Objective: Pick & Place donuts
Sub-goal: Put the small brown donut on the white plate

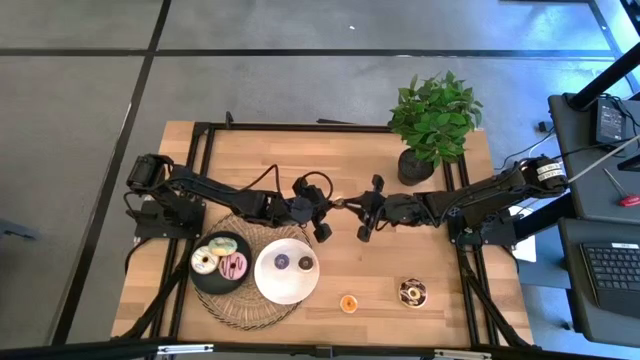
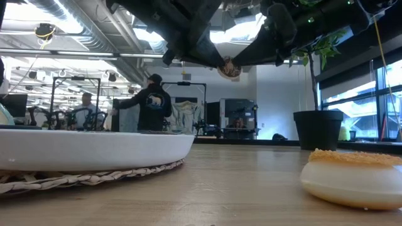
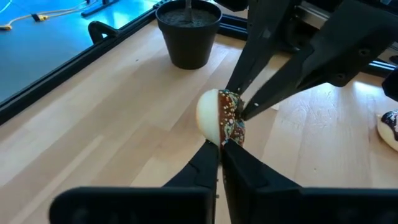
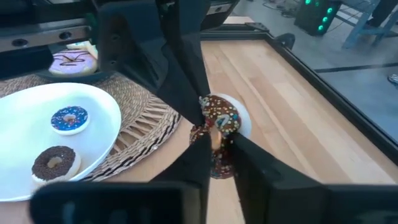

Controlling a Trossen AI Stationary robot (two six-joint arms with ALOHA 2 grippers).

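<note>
A donut with brown sprinkled icing (image 3: 222, 118) hangs in the air over the middle of the table, well above the wood in the low view (image 2: 229, 68). Both grippers meet on it. My left gripper (image 1: 338, 204) comes from the table's left and my right gripper (image 1: 358, 205) from the right, the left shut on the donut (image 4: 221, 118) and the right opening. An orange donut (image 1: 348, 303) and a dark sprinkled donut (image 1: 412, 292) lie flat on the wood near the front edge. My left gripper (image 3: 221, 152) pinches the donut's rim (image 3: 225, 140) between its two fingers, coming level from the table's left. The donut stands on edge, lifted clear of the table. My right gripper (image 4: 217, 149) has the opposite rim (image 4: 214, 132) between its two fingers, level from the table's right; its fingertips (image 3: 244, 94) show on the far rim in the left wrist view.
A black plate (image 1: 203, 281) with three donuts and a white plate (image 1: 287, 288) with two donuts sit on a wicker mat (image 1: 245, 310) at front left. A potted plant (image 1: 415, 165) stands at the far right. Bare wood lies below the grippers.
</note>
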